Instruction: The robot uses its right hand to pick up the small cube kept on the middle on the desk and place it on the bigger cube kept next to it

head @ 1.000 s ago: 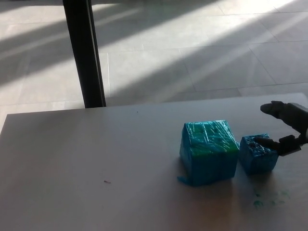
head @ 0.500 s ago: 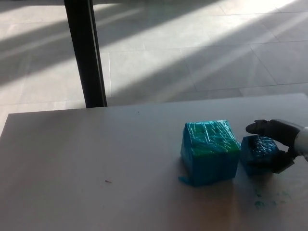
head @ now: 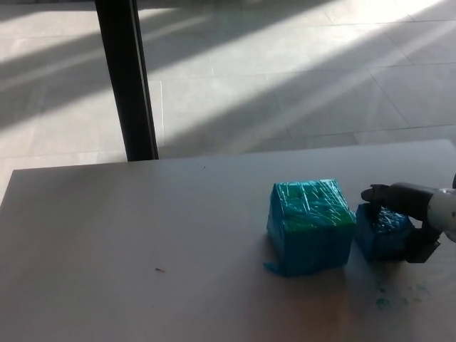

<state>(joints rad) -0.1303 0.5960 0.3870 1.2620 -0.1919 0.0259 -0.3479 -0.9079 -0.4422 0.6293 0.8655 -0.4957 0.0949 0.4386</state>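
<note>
Since the earlier frames, the right hand (head: 410, 214) has come down from a raised, spread pose at the right edge of the frame onto the small cube (head: 382, 231); the cubes themselves have not shifted. One dark finger (head: 385, 194) now reaches over the far top edge of the small cube, and a second black part of the hand sits against its lower right side, so the fingers appear to be closing around the cube; whether the grip is firm cannot be told.

The small cube stands on the desk (head: 142, 242) at centre right of the frame, just beside the bigger cube (head: 310, 224), their facing sides nearly touching. It shows no marked long axis. The bigger cube lies to the picture left of the small one, so the coming move turns on this relation: the small cube must rise clear of the taller neighbour's top edge, then travel toward picture left to land on its green-tinted top face.

The left hand is not in view; the right hand is plainly the nearer. Open room lies above both cubes and on the bare desk to the left; the narrow gap between the cubes leaves little room for a finger on that side. The desk's far edge runs just behind the hand. Blue-green smears (head: 399, 293) mark the desk in front of the small cube.
</note>
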